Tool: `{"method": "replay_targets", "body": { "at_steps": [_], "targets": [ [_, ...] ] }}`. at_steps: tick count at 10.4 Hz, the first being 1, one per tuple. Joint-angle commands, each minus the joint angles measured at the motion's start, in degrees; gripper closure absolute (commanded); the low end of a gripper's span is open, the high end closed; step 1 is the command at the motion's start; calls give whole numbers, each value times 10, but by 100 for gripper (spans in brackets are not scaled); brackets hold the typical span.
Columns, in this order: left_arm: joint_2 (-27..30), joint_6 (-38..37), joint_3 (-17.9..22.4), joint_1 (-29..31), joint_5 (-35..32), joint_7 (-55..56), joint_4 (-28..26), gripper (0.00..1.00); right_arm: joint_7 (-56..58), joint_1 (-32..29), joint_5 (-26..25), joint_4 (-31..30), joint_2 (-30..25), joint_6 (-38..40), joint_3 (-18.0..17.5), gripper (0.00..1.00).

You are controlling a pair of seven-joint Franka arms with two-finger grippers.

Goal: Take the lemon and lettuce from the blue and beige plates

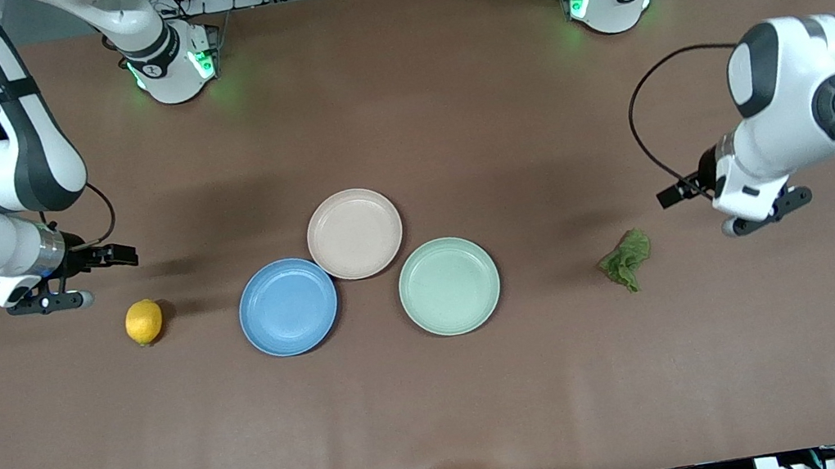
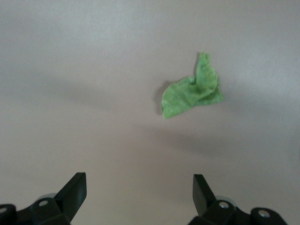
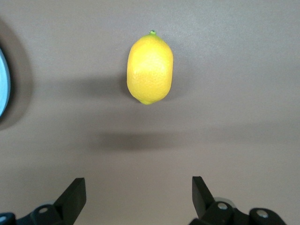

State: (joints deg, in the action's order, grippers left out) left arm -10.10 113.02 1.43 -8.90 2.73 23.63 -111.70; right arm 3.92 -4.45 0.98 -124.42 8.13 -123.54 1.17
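While both arms hover above bare table, we see blue plate [image 1: 288, 307] at 7 o'clock of beige plate [image 1: 354, 233], both empty. Lettuce [image 1: 626, 259] lies off-plate near left gripper [image 1: 763, 212], fingers spread; lemon [image 1: 143, 322] near right gripper [image 1: 53, 299], spread.

The brown table [image 1: 444, 412] carries lemon [image 1: 143, 322], lettuce [image 1: 626, 259], and blue [image 1: 288, 307], beige [image 1: 354, 234], mint plates [image 1: 449, 286].
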Motion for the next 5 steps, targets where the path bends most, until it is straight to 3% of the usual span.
{"method": "replay_targets", "body": {
  "at_steps": [1, 5],
  "targets": [
    [78, 19, -1, 2, -3, -12, -75, 0, -7, -4, -9, -31, -46, -1, -4, 0],
    [111, 18, 0, 4, -40, -11, -78, 0, -6, -4, -9, -33, -79, 31, -4, 0]
  ]
}}
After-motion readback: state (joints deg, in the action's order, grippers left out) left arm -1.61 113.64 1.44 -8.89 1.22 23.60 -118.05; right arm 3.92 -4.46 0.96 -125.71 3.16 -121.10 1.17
